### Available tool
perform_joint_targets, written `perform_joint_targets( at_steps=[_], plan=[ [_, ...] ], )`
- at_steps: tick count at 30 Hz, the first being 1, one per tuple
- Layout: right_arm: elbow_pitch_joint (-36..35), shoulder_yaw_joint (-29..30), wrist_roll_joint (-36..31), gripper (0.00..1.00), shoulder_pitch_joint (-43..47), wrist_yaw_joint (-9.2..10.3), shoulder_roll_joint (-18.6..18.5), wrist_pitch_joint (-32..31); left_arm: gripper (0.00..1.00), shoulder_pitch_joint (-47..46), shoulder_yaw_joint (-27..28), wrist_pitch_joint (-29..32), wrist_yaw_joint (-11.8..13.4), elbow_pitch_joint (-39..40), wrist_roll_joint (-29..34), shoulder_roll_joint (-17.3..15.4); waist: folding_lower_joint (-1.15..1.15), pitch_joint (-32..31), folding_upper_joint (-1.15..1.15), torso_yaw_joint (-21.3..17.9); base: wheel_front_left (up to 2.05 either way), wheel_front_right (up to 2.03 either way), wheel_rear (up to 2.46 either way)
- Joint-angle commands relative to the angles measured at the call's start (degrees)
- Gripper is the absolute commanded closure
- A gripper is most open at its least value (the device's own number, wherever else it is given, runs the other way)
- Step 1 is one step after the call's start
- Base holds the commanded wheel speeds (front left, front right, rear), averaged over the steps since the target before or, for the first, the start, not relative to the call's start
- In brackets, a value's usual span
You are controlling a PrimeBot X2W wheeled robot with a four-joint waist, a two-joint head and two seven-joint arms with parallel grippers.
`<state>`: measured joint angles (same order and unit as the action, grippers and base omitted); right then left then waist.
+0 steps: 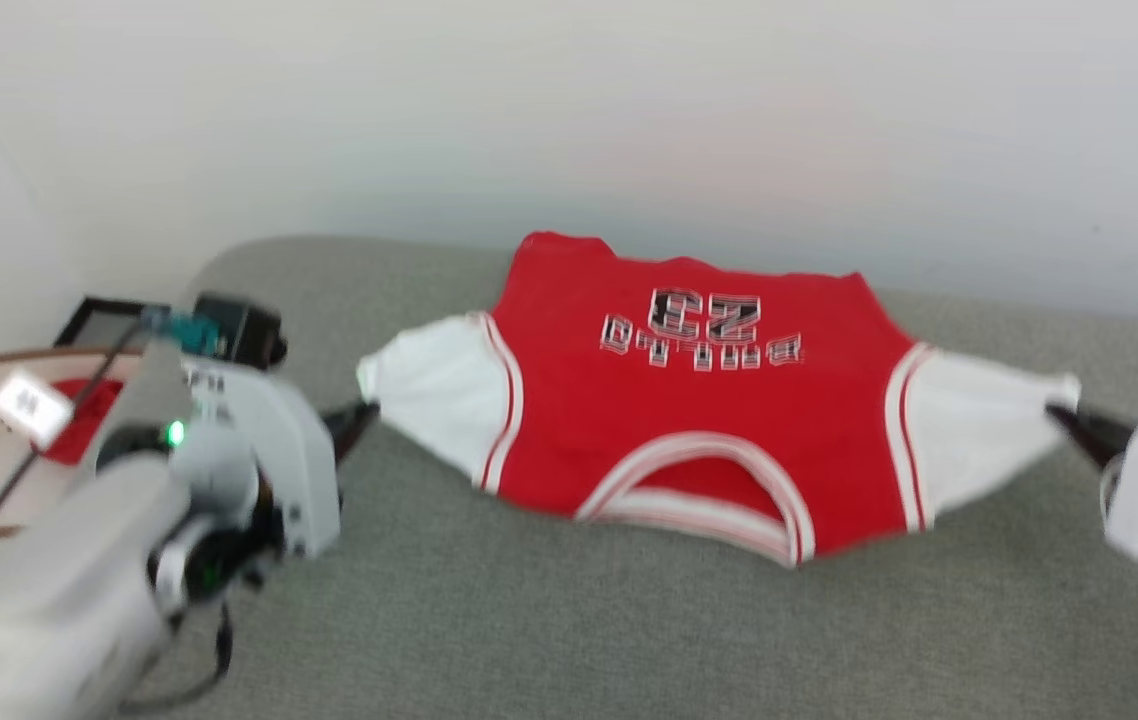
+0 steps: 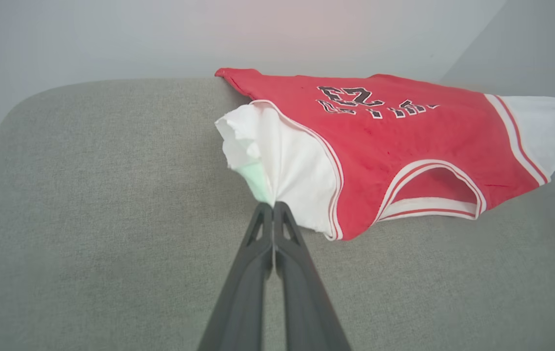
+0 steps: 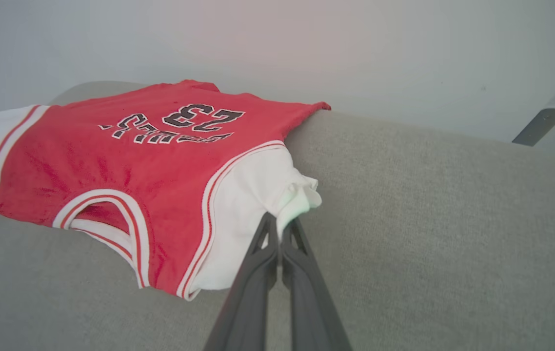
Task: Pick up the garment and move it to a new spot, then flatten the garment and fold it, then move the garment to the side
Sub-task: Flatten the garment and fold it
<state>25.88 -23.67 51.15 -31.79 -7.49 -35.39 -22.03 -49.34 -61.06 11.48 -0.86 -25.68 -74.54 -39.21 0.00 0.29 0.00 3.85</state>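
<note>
Closest in is the gray woven table (image 1: 549,620), which looks a bit nubby. The left tool (image 2: 273,205) at 9 o'clock and the right tool (image 3: 280,223) at 3 o'clock are each pinched shut on a white side flap of the jersey (image 1: 699,430), stretched wide between them mid-table. I'd say it's picked up and placed, with flattening underway; folding and moving aside aren't done yet. The cloth is a soft red knit with striped trim, a curved neckline and black block lettering toward 12.
</note>
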Motion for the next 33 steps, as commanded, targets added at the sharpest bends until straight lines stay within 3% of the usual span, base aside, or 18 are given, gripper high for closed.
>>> perform_joint_targets(
  at_steps=[1,4,5,6,7,11,20,26,33],
  plan=[
    [-4.2,2.2,0.3,1.00,5.5,0.00,-0.7,-2.3,1.00,4.0,-0.2,-0.8,3.2,6.2,-0.3,-3.2,0.00,-3.4,0.00,0.5,0.00,0.00,0.00],
    [-10.4,5.6,0.0,1.00,12.7,0.00,-1.3,-5.8,1.00,8.7,-0.2,-1.1,7.8,15.0,-1.3,-7.6,0.00,-3.8,0.00,0.5,0.00,0.00,0.00],
    [-10.4,5.6,0.0,1.00,12.7,0.00,-1.3,-5.8,1.00,8.7,-0.2,-1.1,7.8,15.0,-1.3,-7.6,0.00,-3.8,0.00,0.5,0.00,0.00,0.00],
    [-14.7,8.2,-0.5,1.00,17.6,0.00,-1.5,-8.5,1.00,11.6,-0.1,-1.5,11.1,20.6,-2.2,-10.5,0.00,-3.9,0.00,0.4,0.00,0.00,0.00],
    [-14.7,8.2,-0.5,1.00,17.6,0.00,-1.5,-8.5,1.00,11.6,-0.1,-1.5,11.1,20.6,-2.2,-10.5,0.00,-3.9,0.00,0.4,0.00,0.00,0.00],
    [-22.6,14.1,-1.8,1.00,27.0,0.00,-0.7,-14.7,1.00,17.0,0.0,-2.6,16.7,30.6,-3.7,-15.3,0.00,-3.9,0.00,0.5,0.00,0.00,0.00],
    [-40.2,26.9,-4.9,1.00,43.5,0.00,5.7,-31.1,1.00,25.6,-0.2,-4.8,25.8,44.1,-7.5,-22.5,0.00,-2.9,0.00,1.4,0.00,0.00,0.00],
    [-48.8,31.8,-6.9,1.00,48.4,0.00,10.9,-38.9,1.00,28.0,-0.4,-6.0,28.8,48.5,-8.3,-23.6,0.00,-2.3,0.00,2.0,0.00,0.00,0.00],
    [-51.6,33.5,-10.4,1.00,48.4,0.00,15.2,-42.6,1.00,28.5,-0.5,-7.7,29.3,48.7,-7.2,-22.9,0.00,-1.8,0.00,2.9,0.00,0.00,0.00]
  ],
)
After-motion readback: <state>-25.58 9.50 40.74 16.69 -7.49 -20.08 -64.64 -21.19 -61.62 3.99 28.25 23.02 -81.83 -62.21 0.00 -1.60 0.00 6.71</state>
